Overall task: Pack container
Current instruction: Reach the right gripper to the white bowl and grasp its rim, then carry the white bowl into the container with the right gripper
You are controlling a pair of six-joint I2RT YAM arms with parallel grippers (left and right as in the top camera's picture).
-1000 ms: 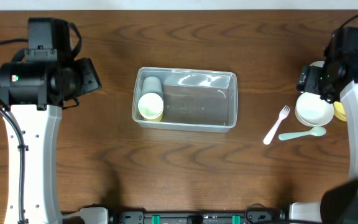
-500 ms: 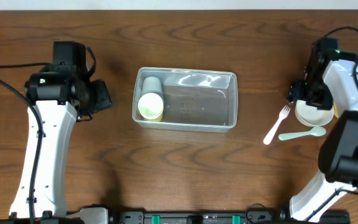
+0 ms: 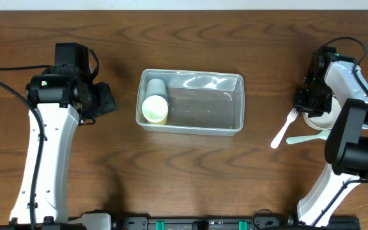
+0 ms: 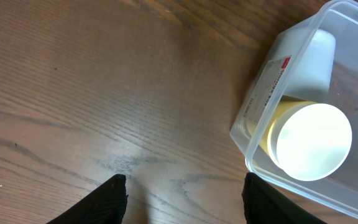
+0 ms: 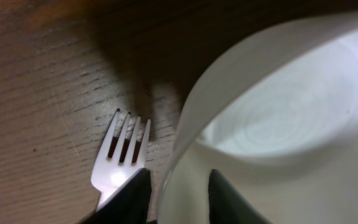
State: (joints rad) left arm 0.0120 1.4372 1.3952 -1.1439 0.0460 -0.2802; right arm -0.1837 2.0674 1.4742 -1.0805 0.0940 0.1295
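The clear container sits mid-table. A yellow-sided cup and a white cup lie in its left end. My left gripper hovers open to the left of it, with bare wood between its fingers. The left wrist view shows the container's labelled corner and the yellow cup's mouth. At the far right, my right gripper is down on the left rim of a white bowl. In the right wrist view my gripper straddles the bowl's wall, one finger outside and one inside, closing on it.
A white plastic fork lies just left of the bowl, its tines beside my outer right finger. A pale spoon lies below the bowl. The right arm covers the table to the right of the bowl.
My right gripper has dropped onto the bowl's left rim and narrowed from wide open to a small gap, still closing. The left arm shifted right toward the container, then held still.
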